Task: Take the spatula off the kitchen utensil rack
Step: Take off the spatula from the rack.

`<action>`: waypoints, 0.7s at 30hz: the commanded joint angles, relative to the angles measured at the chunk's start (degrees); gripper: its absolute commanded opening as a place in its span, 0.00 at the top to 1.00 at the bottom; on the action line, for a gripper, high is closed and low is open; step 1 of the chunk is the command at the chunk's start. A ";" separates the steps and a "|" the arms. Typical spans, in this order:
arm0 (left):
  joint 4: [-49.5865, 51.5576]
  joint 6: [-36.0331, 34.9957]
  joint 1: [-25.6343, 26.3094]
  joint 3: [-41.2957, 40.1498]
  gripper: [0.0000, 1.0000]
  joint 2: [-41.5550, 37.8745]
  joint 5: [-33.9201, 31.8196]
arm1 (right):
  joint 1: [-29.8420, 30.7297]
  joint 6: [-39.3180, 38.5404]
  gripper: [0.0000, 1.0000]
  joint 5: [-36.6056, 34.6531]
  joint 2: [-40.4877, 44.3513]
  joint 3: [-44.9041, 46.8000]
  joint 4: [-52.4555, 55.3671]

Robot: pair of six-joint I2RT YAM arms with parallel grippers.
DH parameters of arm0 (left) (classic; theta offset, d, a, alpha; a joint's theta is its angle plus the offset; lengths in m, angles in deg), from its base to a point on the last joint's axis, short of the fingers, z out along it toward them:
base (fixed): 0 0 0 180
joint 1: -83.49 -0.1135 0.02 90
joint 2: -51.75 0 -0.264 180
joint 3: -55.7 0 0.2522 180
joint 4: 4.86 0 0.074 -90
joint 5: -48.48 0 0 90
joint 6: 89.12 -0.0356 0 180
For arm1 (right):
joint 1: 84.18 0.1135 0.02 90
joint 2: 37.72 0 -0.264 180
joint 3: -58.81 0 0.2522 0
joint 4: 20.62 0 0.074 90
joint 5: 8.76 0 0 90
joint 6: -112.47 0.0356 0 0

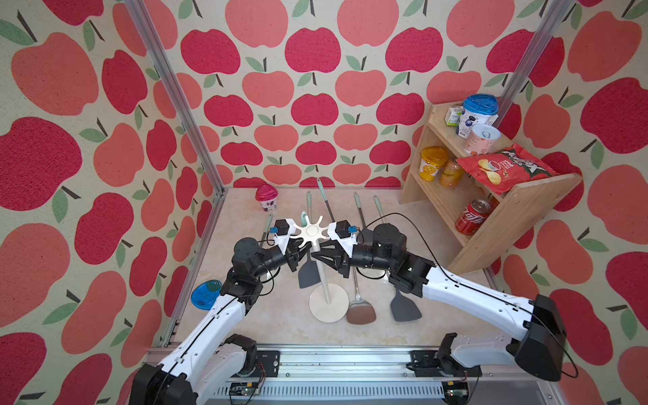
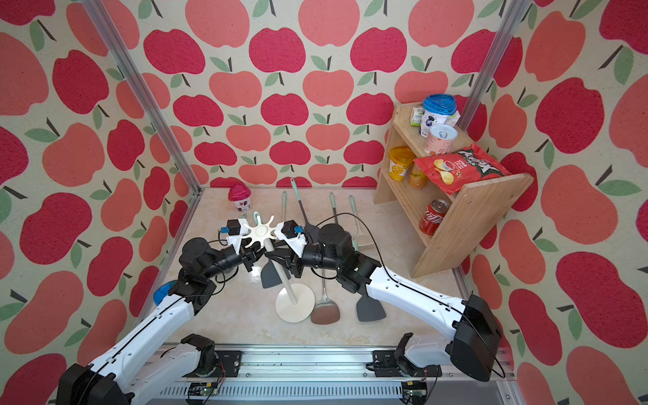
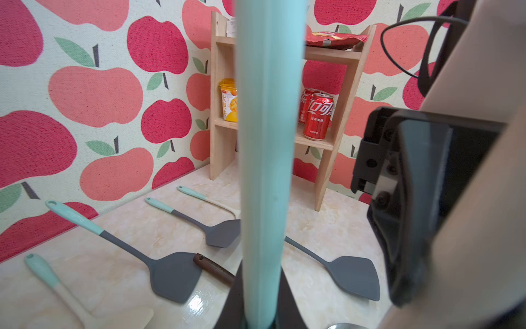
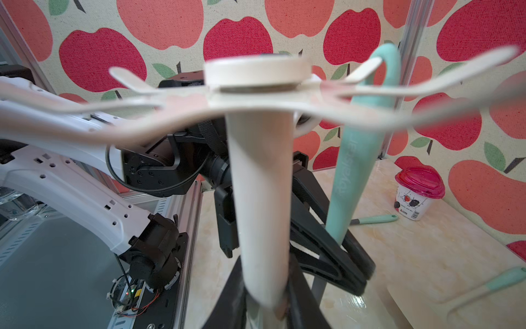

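Top views, left pincer (image 1: pixel 307 250) clamps hanging spatula (image 1: pixel 308 275), right pincer (image 1: pixel 318 254) clamps rack (image 1: pixel 312 231) pole, loose spatulas (image 1: pixel 405 308) around.

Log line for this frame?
phase: grasp | left gripper: shut on spatula handle | right gripper: shut on rack pole | spatula: hanging on hook

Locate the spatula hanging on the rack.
In both top views the spatula hangs from the kitchen utensil rack, its grey blade just left of the pole; the left gripper is shut on its mint handle.
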 commanded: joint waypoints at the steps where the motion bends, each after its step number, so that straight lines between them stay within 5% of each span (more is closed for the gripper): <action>1: 1.36 -1.99 -0.29 1.96 1.00 -2.04 -6.12 | 0.70 1.81 1.00 0.29 2.22 1.15 1.03; 7: 3.82 -3.16 -2.13 3.04 1.00 -2.46 -7.59 | 0.74 1.92 1.00 -0.26 2.97 1.96 0.98; 12: 6.45 -2.86 -8.31 7.68 1.00 4.42 3.69 | 0.73 0.48 1.00 -0.27 2.59 1.24 1.91; 21: 20.02 -4.91 -13.27 20.51 1.00 20.26 11.33 | 0.74 -4.98 1.00 -0.44 1.44 -2.87 7.31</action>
